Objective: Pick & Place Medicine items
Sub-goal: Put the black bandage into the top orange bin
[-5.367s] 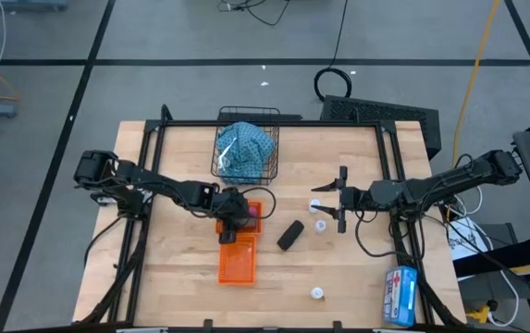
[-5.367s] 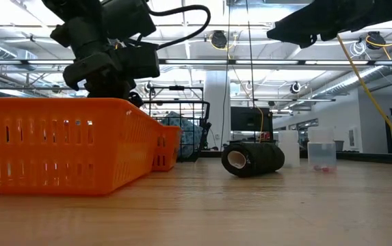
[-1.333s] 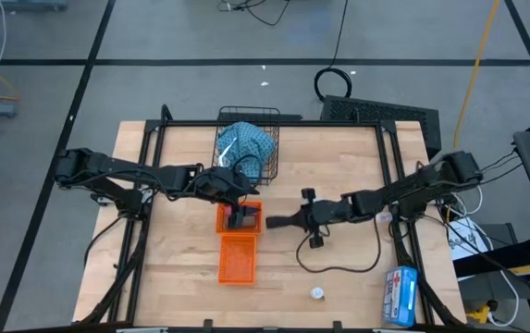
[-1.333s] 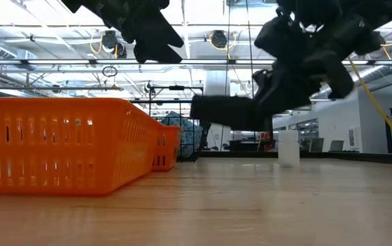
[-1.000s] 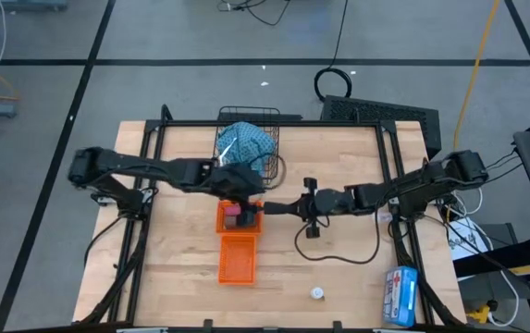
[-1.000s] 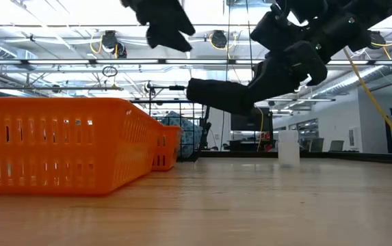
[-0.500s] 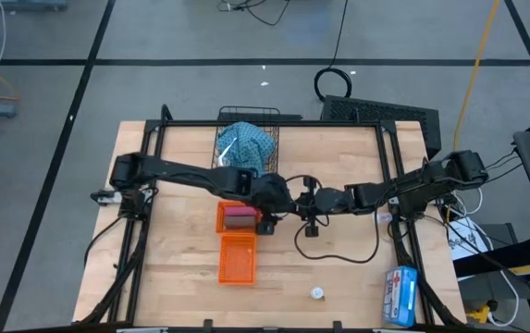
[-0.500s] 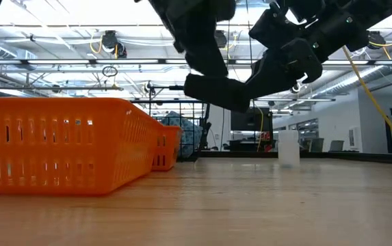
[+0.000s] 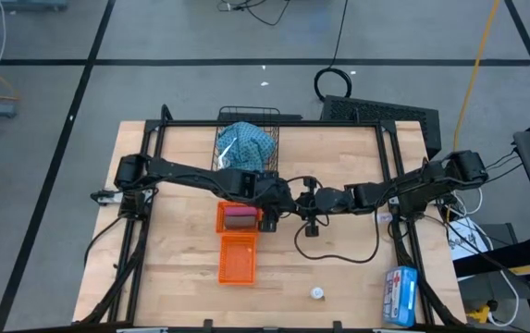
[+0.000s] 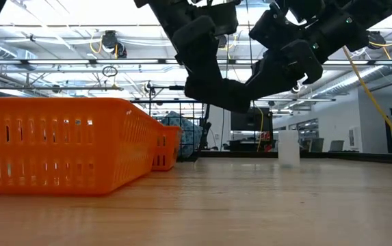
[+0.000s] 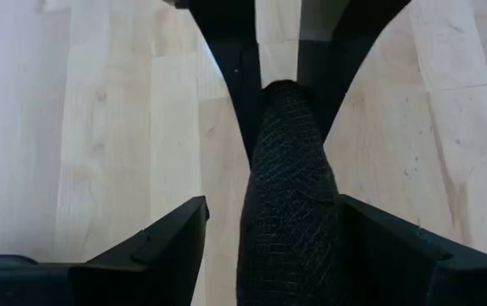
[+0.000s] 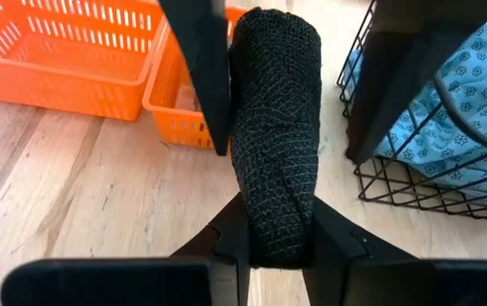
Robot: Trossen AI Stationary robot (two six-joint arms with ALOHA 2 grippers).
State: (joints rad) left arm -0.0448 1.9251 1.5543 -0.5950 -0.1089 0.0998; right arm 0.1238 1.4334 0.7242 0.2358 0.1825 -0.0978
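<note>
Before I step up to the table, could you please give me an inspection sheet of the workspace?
Surface: light wooden table, two orange plastic baskets on it.
Job's things: black mesh-wrapped oblong in the air; pink oblong in the far orange basket; blue patterned cloth pouch in the black wire basket; tiny white round vial near the front edge.
Clutter: blue-and-white printed packet, front right corner.
Hands: right hand shut on the black oblong; left hand open around its other end.
Cables: black cable looped on the table.
Surroundings: people, nothing seen.
</note>
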